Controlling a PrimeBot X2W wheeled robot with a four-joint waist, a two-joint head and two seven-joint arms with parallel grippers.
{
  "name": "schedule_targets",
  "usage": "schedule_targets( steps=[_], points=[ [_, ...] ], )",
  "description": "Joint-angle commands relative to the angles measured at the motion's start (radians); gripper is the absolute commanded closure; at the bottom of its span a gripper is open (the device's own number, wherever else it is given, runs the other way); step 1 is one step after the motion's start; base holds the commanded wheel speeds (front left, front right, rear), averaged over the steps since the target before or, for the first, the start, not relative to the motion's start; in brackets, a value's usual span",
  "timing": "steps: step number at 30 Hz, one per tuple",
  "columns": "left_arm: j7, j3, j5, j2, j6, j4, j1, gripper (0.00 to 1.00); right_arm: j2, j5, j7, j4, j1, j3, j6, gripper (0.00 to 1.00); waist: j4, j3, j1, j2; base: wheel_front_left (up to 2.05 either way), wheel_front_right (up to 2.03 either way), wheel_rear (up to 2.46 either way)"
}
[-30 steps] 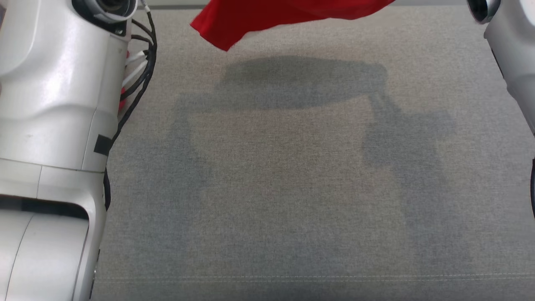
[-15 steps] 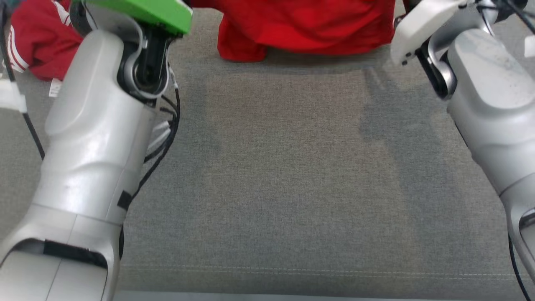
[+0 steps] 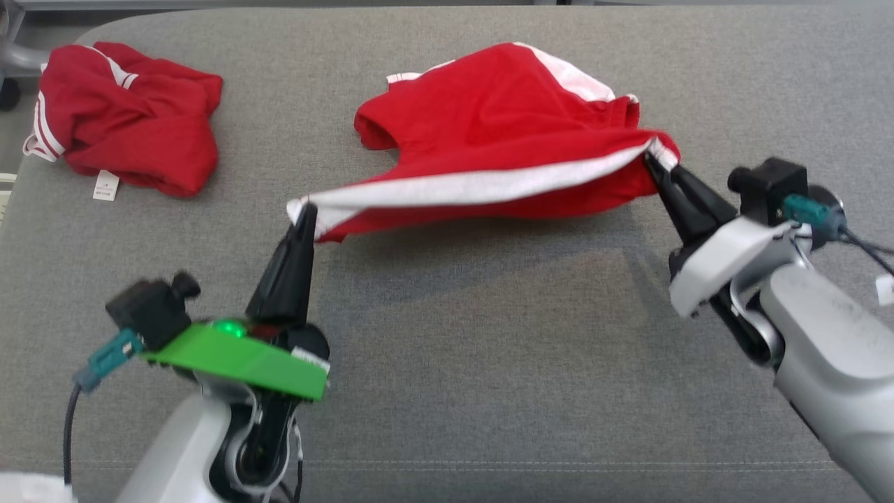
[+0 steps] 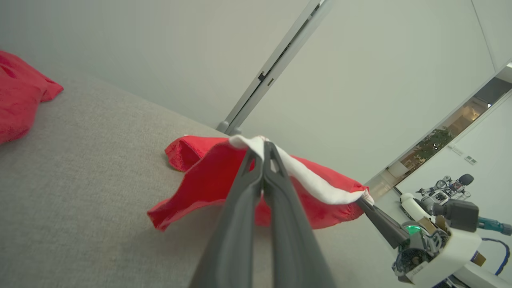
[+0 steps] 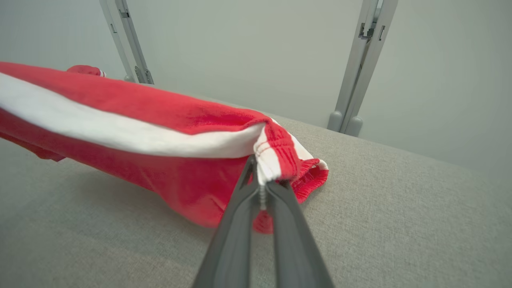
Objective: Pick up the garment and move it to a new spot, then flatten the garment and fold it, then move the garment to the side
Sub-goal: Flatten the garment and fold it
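Both ends of the red garment [image 3: 503,119] are clamped. The left gripper [image 3: 305,211] pinches its white-striped edge at centre left of the head view, and the right gripper [image 3: 654,161] pinches its waistband corner at right. The stripe is taut between them, and the far part rests on the grey padded surface [image 3: 489,363]. This looks like the flattening step; next, both ends need lowering evenly, kept stretched. Another crumpled red cloth [image 3: 126,133] lies upper left. Pale walls and metal posts [image 5: 360,68] stand behind.
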Motion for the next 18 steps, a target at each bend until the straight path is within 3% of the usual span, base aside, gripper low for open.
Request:
schedule_targets(
  steps=[1, 10, 18],
  points=[
    [-0.005, -0.003, 0.013, 0.021, 0.016, -0.027, 0.054, 1.0, -0.01, 0.01, -0.004, -0.022, 0.052, 0.003, -0.001, 1.0, -0.007, -0.025, 0.0, 0.0, 0.0, 0.0, 0.0],
    [-0.025, -0.024, 0.029, 0.065, 0.09, -0.196, 0.404, 1.0, -0.044, 0.01, -0.004, -0.203, 0.432, -0.138, -0.001, 1.0, -0.008, -0.092, 0.0, 0.0, 0.0, 0.0, 0.0],
    [-0.015, -0.065, 0.068, 0.113, 0.134, -0.28, 0.543, 1.0, -0.047, -0.023, 0.015, -0.328, 0.654, -0.218, -0.001, 1.0, -0.009, -0.118, 0.0, 0.0, 0.0, 0.0, 0.0]
  ],
)
